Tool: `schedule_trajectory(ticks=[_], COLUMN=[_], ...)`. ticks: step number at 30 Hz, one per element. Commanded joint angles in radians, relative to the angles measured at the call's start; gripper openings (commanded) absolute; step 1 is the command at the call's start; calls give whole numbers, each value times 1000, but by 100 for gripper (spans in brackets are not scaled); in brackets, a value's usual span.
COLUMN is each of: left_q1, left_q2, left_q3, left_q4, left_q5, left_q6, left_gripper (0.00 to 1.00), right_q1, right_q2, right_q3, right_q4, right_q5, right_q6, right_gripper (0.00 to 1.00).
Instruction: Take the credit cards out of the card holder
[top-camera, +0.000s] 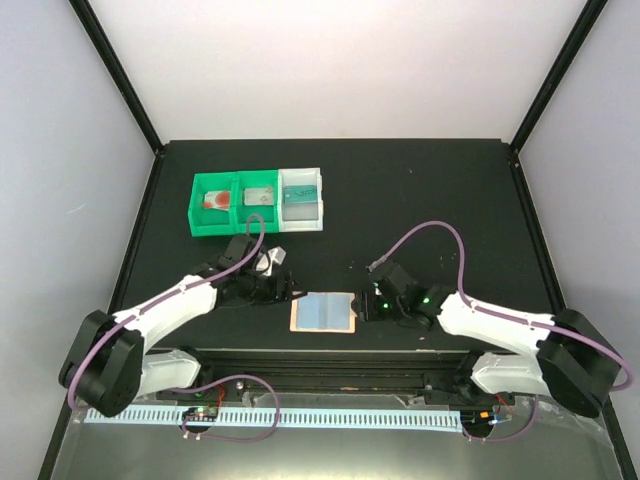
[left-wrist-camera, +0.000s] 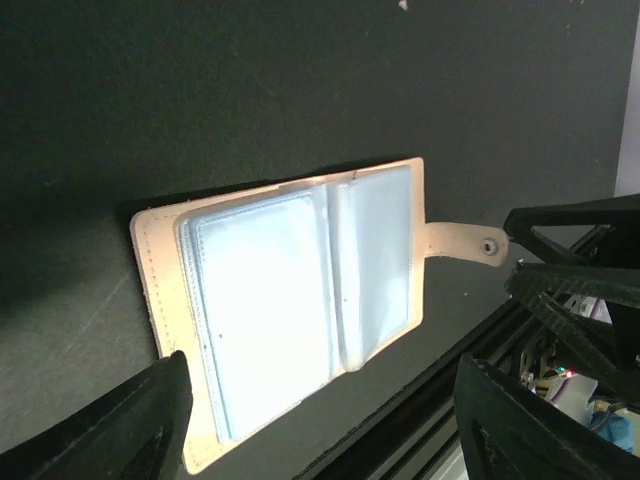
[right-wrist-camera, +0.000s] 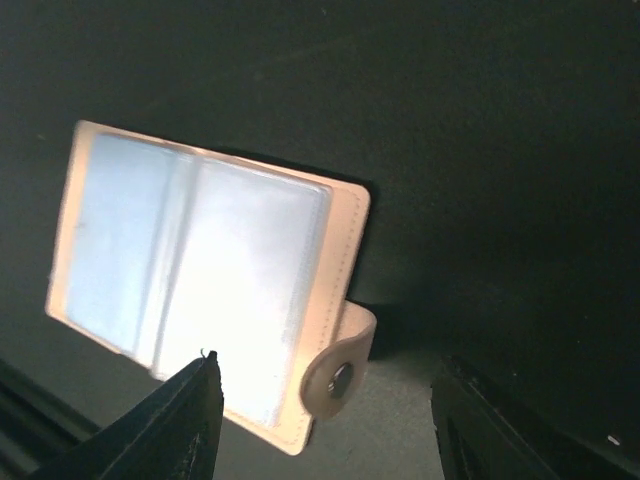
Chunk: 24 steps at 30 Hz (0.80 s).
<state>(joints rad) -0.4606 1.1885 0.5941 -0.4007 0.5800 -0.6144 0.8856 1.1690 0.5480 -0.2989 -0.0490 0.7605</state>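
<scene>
The card holder (top-camera: 323, 312) lies open and flat on the black table, a tan wallet with pale blue pockets facing up and its tab (right-wrist-camera: 340, 372) curled at the right edge. No card shows in its pockets. A red-pink credit card (top-camera: 216, 200) and a grey one (top-camera: 258, 196) lie in the green bin, and a teal one (top-camera: 300, 198) in the white bin. My left gripper (top-camera: 290, 288) hovers at the holder's left edge, open, its fingers (left-wrist-camera: 120, 430) clear of the wallet (left-wrist-camera: 290, 310). My right gripper (top-camera: 362, 303) is open beside the tab, touching nothing.
The green bin (top-camera: 200, 222) and the white bin (top-camera: 320, 205) stand side by side at the back left. A black rail (top-camera: 330, 360) runs along the table's near edge, just in front of the holder. White walls close in the table's sides and back.
</scene>
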Motion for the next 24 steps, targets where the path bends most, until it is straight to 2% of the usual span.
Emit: schedule_trajectory(ticks=[1,6,10,14,19,24], left_q1=[-47,-65,-76,-92,-111,-135], left_q2=[61,143,174,197,236,278], left_q3=[-55,-50,-51,-60,-76,-73], left_q4=[230,253,261,274,325,346], left_q5=[17,2,0,-19,-27,-47], left_q6=[-121,-119,-120,-131,-163,-176], left_gripper=[72,69,68,67,55,50], right_q1=[1,3,3,3,2,2], right_q2=[82,121,122,129,127,131], right_q3=[-8,-34,-59,-76,-119,-122], right_q4=[61,101,134,162,231,241], right_q5=[5,20,24,21,4,18], right_q6=[-24,-12,-7,-12,9,8], right_gripper=[57,57,45,38,32,28])
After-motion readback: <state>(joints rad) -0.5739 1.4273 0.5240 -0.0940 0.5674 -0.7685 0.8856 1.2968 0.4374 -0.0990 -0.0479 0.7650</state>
